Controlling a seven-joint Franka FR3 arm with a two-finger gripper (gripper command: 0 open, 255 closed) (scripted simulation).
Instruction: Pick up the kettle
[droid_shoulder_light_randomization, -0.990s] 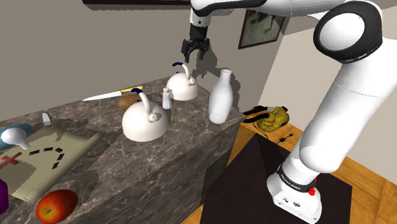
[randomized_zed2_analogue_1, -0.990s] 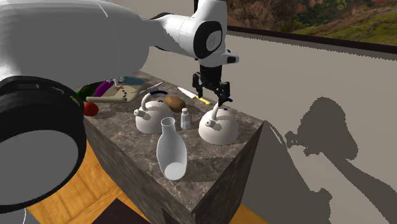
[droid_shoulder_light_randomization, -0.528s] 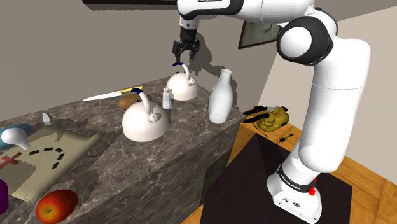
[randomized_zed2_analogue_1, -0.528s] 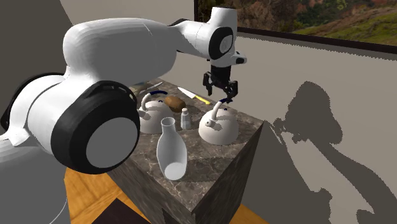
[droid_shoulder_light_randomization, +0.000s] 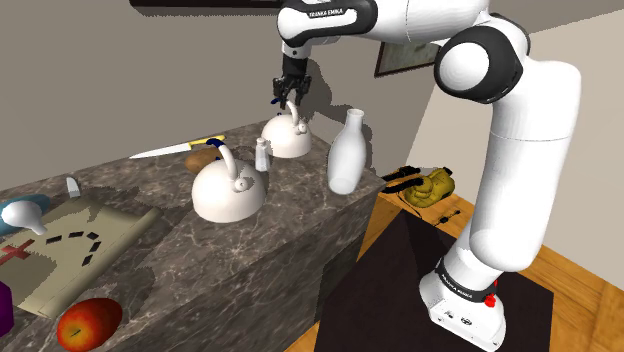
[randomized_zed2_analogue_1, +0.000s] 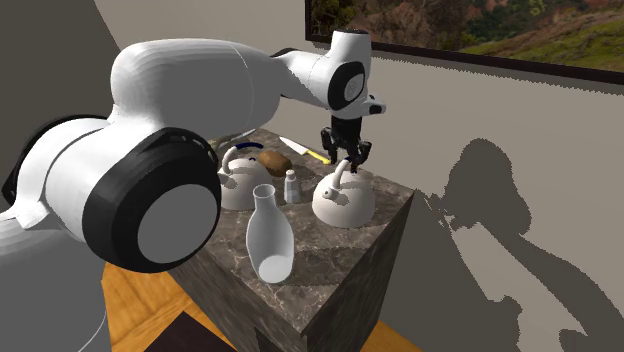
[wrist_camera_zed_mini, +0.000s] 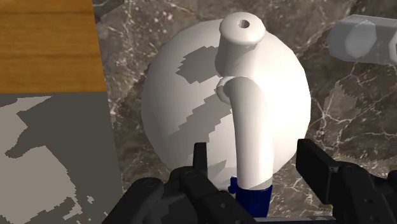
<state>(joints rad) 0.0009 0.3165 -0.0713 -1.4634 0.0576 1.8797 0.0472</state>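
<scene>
1. The gripper (droid_shoulder_light_randomization: 291, 97) hangs over the far kettle (droid_shoulder_light_randomization: 287, 135), pointing down at its arched handle (droid_shoulder_light_randomization: 290, 108).
2. In the wrist view the fingers (wrist_camera_zed_mini: 202, 167) are spread, one on each side of the handle (wrist_camera_zed_mini: 248, 127) with a gap on both sides. The gripper (wrist_camera_zed_mini: 257, 162) is released and clasps nothing.
3. The kettle (randomized_zed2_analogue_1: 345, 205) is white and stands upright on the marble counter (randomized_zed2_analogue_1: 330, 250), near the corner at the second exterior view's right. The handle's end by the gripper (randomized_zed2_analogue_1: 345, 158) is blue (wrist_camera_zed_mini: 253, 198).
4. A small shaker (droid_shoulder_light_randomization: 262, 155) stands just beside the kettle (wrist_camera_zed_mini: 191, 108), between it and a second kettle (droid_shoulder_light_randomization: 228, 190), also white.
5. A white bottle (droid_shoulder_light_randomization: 345, 155) stands near the counter's (droid_shoulder_light_randomization: 300, 178) edge on the stand's side.
6. A knife (droid_shoulder_light_randomization: 165, 151) lies along the far edge, and an apple (droid_shoulder_light_randomization: 89, 322) sits at the shoulder view's lower left.
</scene>
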